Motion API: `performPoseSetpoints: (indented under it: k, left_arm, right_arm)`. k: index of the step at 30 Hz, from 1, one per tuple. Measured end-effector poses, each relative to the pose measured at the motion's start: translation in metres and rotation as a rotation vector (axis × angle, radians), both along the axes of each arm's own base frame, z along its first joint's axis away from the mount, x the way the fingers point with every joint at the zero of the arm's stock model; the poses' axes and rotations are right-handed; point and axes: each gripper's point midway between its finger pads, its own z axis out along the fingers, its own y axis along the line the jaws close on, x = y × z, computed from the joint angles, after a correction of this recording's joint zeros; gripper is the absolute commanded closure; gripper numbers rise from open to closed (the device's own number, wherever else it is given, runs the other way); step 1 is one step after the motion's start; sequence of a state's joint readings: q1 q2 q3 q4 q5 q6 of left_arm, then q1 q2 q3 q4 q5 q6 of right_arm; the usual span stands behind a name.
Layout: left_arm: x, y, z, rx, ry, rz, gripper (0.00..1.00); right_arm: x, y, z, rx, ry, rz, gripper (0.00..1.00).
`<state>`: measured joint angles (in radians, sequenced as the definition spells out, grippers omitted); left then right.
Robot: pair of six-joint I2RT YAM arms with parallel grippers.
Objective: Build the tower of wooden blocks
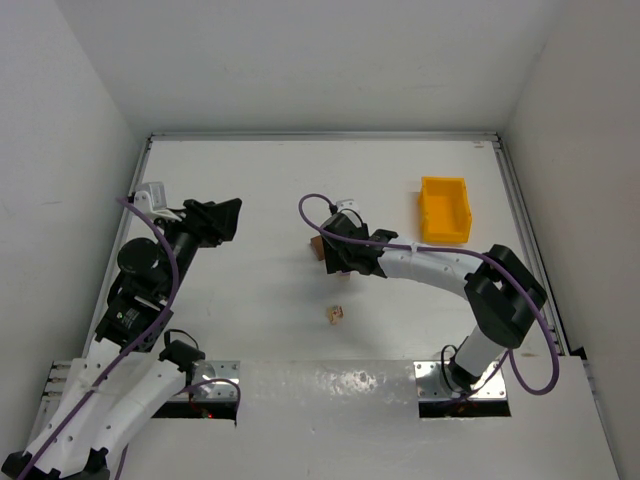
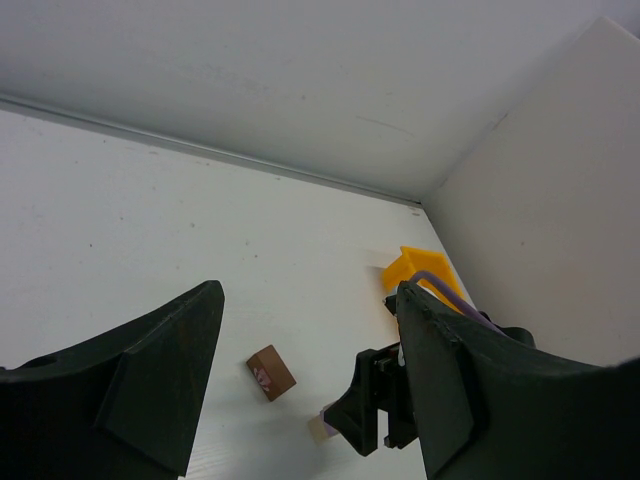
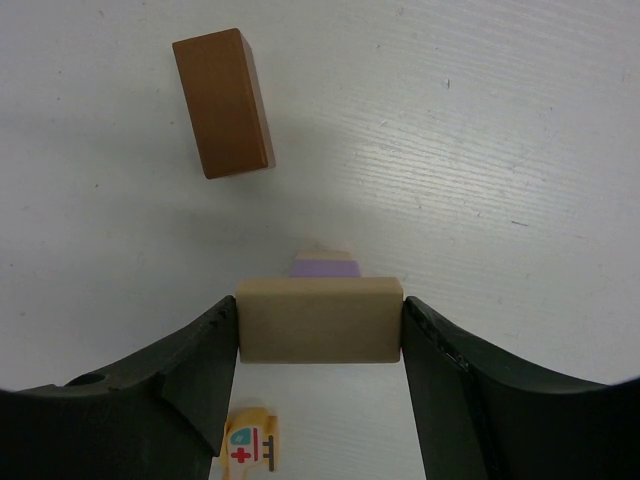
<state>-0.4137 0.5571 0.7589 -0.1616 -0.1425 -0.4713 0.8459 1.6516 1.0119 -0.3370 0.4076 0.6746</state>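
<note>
My right gripper (image 3: 320, 328) is opening around a pale tan block (image 3: 320, 320), with its fingers at the block's two ends. Just beyond and below it is a smaller pale block with a purple face (image 3: 324, 265); I cannot tell whether they touch. A dark reddish-brown block (image 3: 222, 102) lies flat on the table farther off, also in the top view (image 1: 316, 246) and the left wrist view (image 2: 270, 372). A small pale block with an ambulance picture (image 3: 250, 440) lies apart on the table (image 1: 334, 314). In the top view my right gripper (image 1: 338, 262) is at mid-table. My left gripper (image 1: 215, 222) is open and empty, off to the left.
A yellow plastic bin (image 1: 444, 208) stands at the back right, also in the left wrist view (image 2: 415, 270). White walls close the table on the left, back and right. The right arm (image 1: 440, 268) arcs across the right half of the table.
</note>
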Motion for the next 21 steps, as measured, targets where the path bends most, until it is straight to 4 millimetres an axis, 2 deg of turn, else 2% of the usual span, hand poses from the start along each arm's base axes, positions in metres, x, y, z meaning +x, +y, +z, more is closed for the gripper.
performPoseSetpoints:
  k: [15, 21]
  left_arm:
    - [0.0, 0.0, 0.0, 0.0, 0.0, 0.0, 0.33]
    - [0.0, 0.0, 0.0, 0.0, 0.0, 0.0, 0.33]
  right_arm:
    - [-0.0005, 0.0021, -0.0001, 0.009, 0.003, 0.006, 0.32]
    - [-0.0005, 0.0031, 0.0002, 0.013, 0.004, 0.008, 0.22]
